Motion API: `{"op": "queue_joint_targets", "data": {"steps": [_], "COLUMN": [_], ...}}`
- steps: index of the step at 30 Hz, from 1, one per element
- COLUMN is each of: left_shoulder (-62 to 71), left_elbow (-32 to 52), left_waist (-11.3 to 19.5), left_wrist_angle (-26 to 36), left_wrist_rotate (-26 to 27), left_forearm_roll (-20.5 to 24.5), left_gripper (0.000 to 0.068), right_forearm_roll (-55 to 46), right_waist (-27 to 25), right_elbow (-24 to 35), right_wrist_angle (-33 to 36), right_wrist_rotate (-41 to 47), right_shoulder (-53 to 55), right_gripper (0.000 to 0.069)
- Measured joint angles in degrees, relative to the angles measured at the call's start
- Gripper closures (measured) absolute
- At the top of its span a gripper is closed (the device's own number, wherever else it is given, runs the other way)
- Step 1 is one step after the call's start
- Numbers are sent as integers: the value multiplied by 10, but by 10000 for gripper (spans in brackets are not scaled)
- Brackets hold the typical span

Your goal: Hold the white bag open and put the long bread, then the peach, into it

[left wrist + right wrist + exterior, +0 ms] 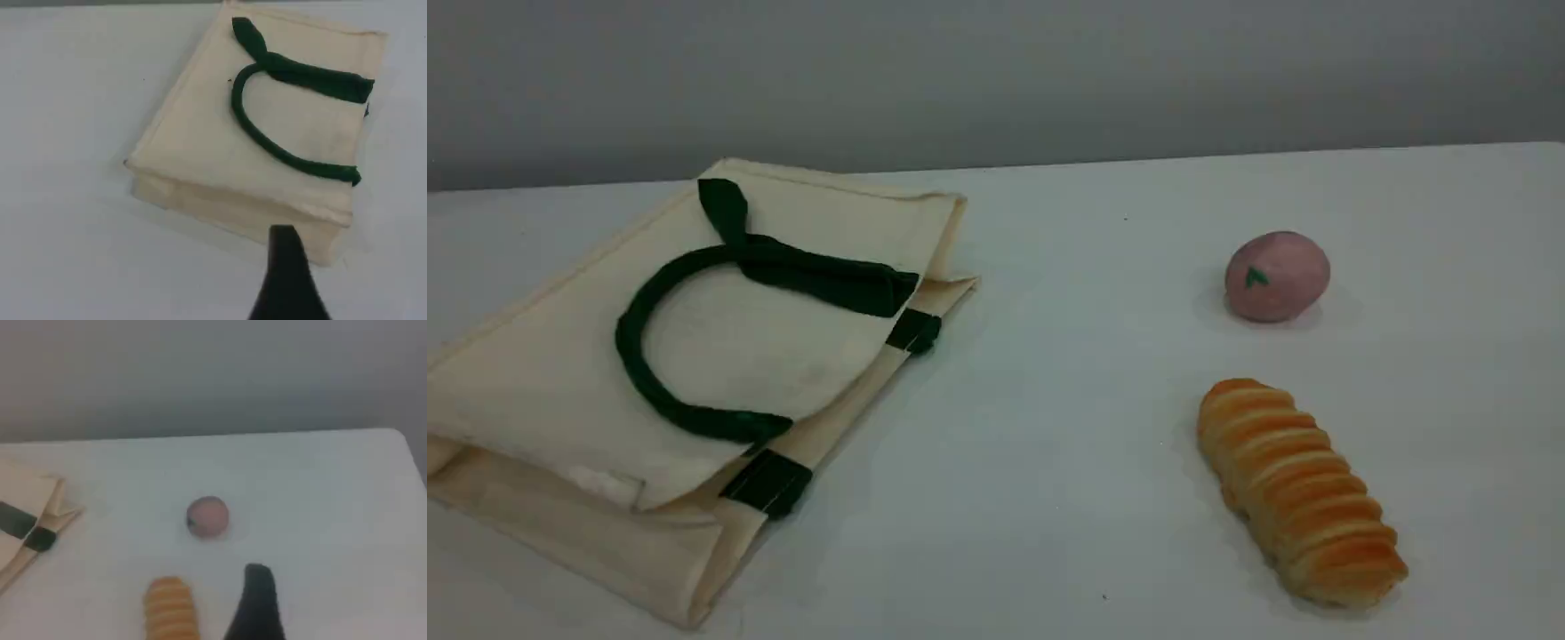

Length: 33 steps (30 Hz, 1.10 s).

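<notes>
Both hands hover clear; white bag (220, 133) lies beyond left hand (287, 267).

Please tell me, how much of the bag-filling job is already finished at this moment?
Nothing looks done yet. The cream-white canvas tote bag with dark green strap handles lies flat and closed on the white table. The ridged golden-orange long bread and the round pink peach sit apart on the table. Nothing is in hand. Left: open the bag, load bread, then peach.
</notes>
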Motion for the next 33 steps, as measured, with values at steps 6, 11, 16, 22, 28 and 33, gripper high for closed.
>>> {"op": "queue_joint_targets", "data": {"steps": [6,11,16,22,28,33], "left_shoulder": [118,221,313,415,513,592], "left_elbow": [-69,-100,-125,-154,-204,-250], "left_waist": [0,0,0,0,0,0], "left_wrist_angle": [0,-13,-35,-56,-60,-54], "left_wrist_rotate": [0,0,0,0,1,1], "left_forearm_roll": [0,0,0,0,-1,-1], "left_gripper": [239,239,239,239,239,239], "right_forearm_roll": [26,46,64,75,87,103], "right_waist": [0,0,0,0,0,0], "right_elbow": [-82,-101,-101,-106,-162,-226], "right_wrist_angle": [0,-7,-48,-84,-57,-35], "right_wrist_rotate": [0,-17,-38,-37,-37,-37], "right_shoulder": [133,216,261,287,349,401], "right_gripper": [157,157,157,157,157,157]}}
